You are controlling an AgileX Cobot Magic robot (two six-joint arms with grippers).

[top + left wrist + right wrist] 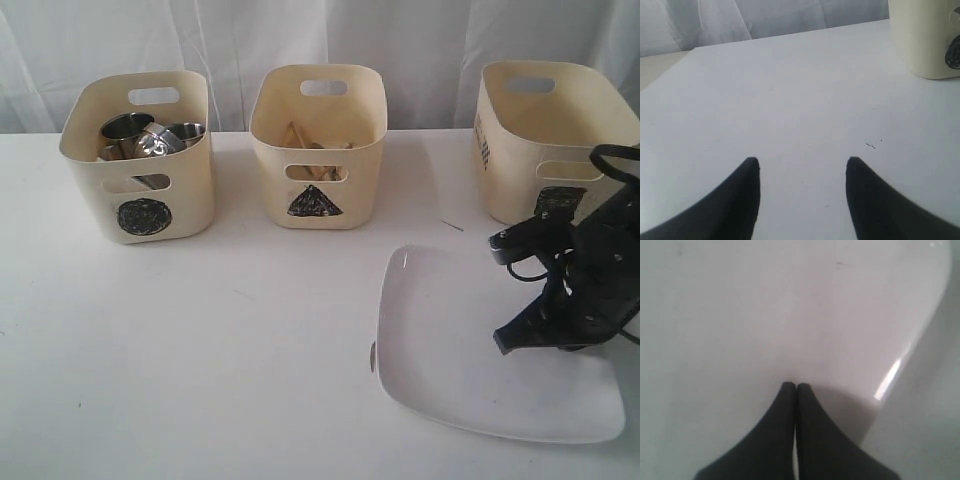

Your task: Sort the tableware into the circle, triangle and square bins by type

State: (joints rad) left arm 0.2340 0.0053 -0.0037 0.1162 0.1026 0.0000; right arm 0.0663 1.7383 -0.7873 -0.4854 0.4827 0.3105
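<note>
The large white square plate (480, 345) lies flat on the table at the front right. My right gripper (503, 343) hovers over it, shut; in the right wrist view the gripper (796, 386) points down at the plate (790, 315). The circle bin (140, 160) holds a steel mug (128, 128) and a steel bowl (172, 138). Wooden chopsticks (300, 138) lie in the triangle bin (318, 150). The square bin (555, 140) stands at the back right. My left gripper (802, 162) is open above bare table. White bowl, spoon and knife are out of view.
The white table (250, 350) spreads in front of the three bins, with a pale curtain behind them. A cream bin (925, 40) with a black scribble sits beyond my left gripper in the left wrist view. Black cables trail from the right arm near the square bin.
</note>
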